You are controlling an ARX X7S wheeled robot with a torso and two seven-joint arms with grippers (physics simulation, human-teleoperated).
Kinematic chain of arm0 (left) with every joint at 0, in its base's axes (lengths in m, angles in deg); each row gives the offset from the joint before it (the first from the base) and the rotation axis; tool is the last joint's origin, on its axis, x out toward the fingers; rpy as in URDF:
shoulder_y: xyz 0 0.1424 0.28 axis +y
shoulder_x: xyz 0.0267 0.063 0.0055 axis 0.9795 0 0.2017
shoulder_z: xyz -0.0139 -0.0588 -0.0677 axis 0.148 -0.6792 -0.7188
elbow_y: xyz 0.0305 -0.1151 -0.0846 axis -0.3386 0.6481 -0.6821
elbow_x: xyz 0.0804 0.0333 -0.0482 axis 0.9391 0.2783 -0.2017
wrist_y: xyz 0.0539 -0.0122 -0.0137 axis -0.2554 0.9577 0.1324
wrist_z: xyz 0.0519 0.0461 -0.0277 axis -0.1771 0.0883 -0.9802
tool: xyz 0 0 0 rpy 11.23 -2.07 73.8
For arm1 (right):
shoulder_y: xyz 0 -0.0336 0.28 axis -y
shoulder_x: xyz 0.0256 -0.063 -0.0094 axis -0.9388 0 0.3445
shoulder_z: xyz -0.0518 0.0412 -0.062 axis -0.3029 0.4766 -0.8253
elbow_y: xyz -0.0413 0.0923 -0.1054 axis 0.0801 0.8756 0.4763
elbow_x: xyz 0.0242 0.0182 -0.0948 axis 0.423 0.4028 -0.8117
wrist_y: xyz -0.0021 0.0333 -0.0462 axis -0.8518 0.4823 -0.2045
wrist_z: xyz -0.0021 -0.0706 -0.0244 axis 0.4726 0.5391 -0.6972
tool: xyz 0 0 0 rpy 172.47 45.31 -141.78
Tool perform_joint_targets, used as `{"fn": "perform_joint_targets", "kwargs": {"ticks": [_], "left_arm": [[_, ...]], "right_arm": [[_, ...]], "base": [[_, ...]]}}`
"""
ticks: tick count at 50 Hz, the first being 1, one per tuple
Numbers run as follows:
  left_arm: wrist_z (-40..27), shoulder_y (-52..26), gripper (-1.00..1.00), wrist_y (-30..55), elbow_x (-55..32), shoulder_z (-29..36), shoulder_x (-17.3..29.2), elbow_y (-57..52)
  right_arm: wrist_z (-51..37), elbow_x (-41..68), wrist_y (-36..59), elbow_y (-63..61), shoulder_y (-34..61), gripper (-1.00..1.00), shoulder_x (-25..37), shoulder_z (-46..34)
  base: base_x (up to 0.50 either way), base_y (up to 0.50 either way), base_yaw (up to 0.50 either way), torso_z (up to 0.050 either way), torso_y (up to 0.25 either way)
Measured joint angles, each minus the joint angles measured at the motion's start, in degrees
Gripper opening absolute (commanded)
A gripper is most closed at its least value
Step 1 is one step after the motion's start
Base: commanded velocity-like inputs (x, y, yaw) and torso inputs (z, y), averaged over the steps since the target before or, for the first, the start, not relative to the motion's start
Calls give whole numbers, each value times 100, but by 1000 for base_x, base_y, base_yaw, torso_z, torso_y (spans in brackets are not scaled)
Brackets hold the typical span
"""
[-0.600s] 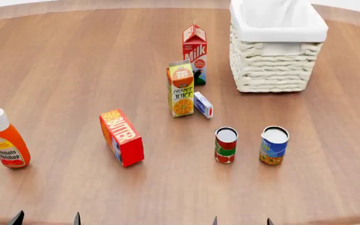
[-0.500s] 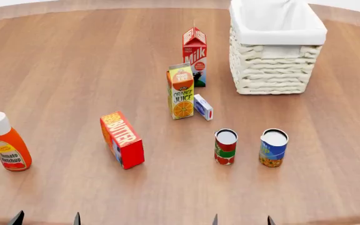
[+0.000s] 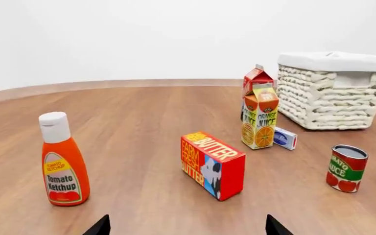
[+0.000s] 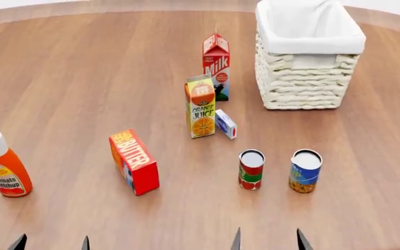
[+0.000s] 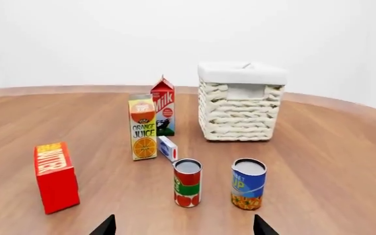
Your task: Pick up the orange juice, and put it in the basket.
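Note:
The orange juice (image 4: 201, 106) stands upright mid-table, a yellow and orange gable-top carton; it also shows in the left wrist view (image 3: 260, 116) and the right wrist view (image 5: 143, 128). The basket (image 4: 307, 54), cream wicker with white lining, stands at the far right, also in the left wrist view (image 3: 332, 91) and the right wrist view (image 5: 240, 103). My left gripper (image 4: 51, 244) and right gripper (image 4: 266, 240) show only dark fingertips at the near edge, spread wide and empty, well short of the carton. Their tips also show in the wrist views (image 3: 184, 227) (image 5: 183, 226).
A red-and-white milk carton (image 4: 216, 64) stands just behind the juice, a small blue-and-white box (image 4: 226, 124) touches its right side. A red butter box (image 4: 135, 161), a ketchup bottle (image 4: 4, 166), a red-green can (image 4: 251, 170) and a blue can (image 4: 305, 171) stand nearer.
The head view has shifted, so all objects sit slightly lower in the picture. The right gripper's fingertips reach a little further into view. Nothing on the table has moved.

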Motion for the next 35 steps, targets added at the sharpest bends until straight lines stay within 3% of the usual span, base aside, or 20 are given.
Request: {"fn": "perform_joint_targets", "kwargs": {"ticks": [35], "left_arm": [[-285,-23,100,-32,-244,289,244,11]], "right_arm": [[-230,321,2,-35,88,100,247,-244]], "base": [[148,0,0,0,0]]}}
